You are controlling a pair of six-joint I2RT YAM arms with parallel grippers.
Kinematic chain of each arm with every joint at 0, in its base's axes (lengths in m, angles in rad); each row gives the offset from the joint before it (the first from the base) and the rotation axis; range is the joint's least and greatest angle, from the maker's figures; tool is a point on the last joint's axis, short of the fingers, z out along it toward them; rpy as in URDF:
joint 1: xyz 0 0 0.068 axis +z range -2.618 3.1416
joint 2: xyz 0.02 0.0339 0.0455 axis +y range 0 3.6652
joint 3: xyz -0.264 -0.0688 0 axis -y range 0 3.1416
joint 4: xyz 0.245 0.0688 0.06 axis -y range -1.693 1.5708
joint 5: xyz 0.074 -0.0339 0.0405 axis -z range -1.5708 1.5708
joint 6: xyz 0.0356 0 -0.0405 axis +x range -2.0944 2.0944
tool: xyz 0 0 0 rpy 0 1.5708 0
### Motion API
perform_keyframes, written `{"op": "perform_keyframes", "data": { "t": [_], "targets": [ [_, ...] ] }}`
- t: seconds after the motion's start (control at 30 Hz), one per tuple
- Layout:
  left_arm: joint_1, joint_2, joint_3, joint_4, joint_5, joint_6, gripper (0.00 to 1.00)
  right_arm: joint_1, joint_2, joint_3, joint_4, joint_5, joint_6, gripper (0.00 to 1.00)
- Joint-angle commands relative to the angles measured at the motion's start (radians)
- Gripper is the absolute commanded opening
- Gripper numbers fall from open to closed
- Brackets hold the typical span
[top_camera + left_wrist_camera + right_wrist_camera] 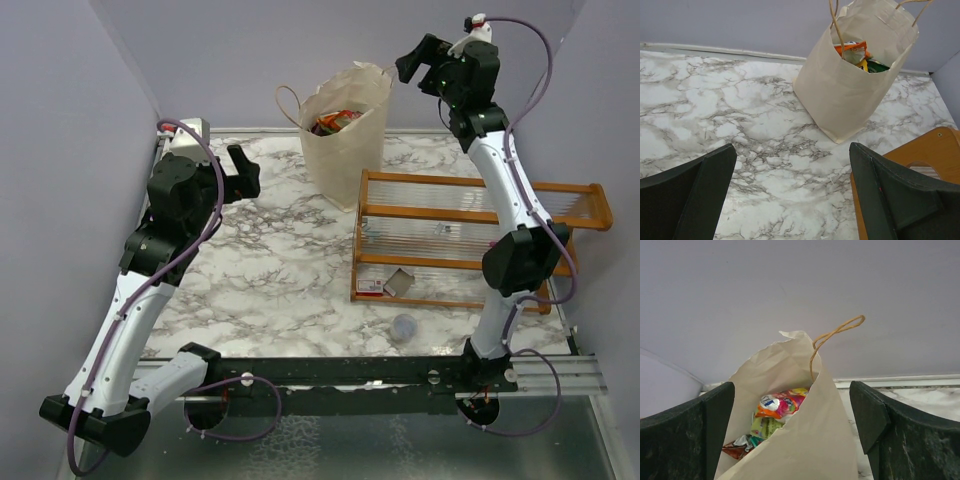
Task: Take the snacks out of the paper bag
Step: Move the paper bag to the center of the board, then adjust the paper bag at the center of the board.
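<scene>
the snacks [780, 407] lie deep in the paper bag [345, 150]; right gripper [415, 58], jaws wide, should descend straight through the mouth, avoiding the rim. left gripper [243, 172] hangs wide too.

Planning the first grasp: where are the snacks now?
The snacks sit inside the paper bag, far centre of the top view, by the far left corner of the orange rack.

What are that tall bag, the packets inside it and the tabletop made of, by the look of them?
The paper bag looks like matte beige paper: it creases and has a ragged rim. The snacks look like glossy plastic or foil film, catching highlights. The table shows a marble pattern; whether stone or printed laminate cannot be told.
</scene>
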Motion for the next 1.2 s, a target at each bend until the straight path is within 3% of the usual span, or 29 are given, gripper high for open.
{"op": "perform_keyframes", "data": {
  "t": [0.0,0.47,0.73,0.97,1.17],
  "targets": [
    [0.005,-0.020,0.029,0.002,-0.009,-0.001,0.99,-0.064,0.081,0.020,0.069,-0.208,0.207,0.97],
    [0.005,-0.044,0.028,-0.016,-0.003,-0.025,0.99,-0.088,0.306,0.198,0.201,-0.284,0.392,0.88],
    [0.005,-0.050,0.029,-0.021,-0.001,-0.031,0.99,-0.088,0.379,0.251,0.300,-0.289,0.509,0.70],
    [0.004,-0.069,0.013,-0.023,-0.003,-0.035,0.99,-0.088,0.483,0.365,0.339,-0.314,0.572,0.69],
    [0.004,-0.083,-0.003,-0.027,0.000,-0.044,0.99,-0.088,0.488,0.333,0.406,-0.270,0.613,0.68]
  ]
}}
